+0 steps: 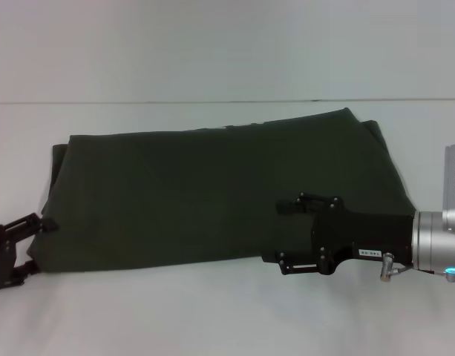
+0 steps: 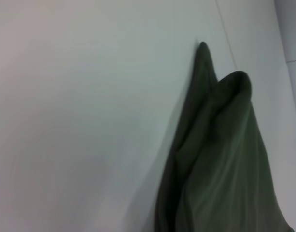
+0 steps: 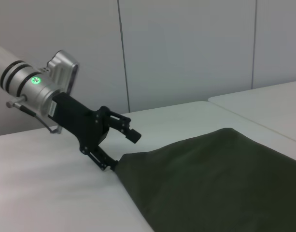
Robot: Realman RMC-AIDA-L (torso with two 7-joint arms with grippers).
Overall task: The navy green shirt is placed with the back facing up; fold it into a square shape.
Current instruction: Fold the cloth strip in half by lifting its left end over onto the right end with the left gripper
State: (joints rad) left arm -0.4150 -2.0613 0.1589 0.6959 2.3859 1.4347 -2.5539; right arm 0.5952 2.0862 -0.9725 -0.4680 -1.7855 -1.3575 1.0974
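White surface (image 1: 212,311) carries the navy green shirt (image 1: 212,193); left hand (image 1: 27,245) gapes at its corner, right hand (image 1: 286,233) spread over its near edge.

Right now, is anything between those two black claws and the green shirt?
Nothing visible. The left end effector is at the navy green shirt's left edge, fingers open. The right end effector hovers, open, at its near right edge.
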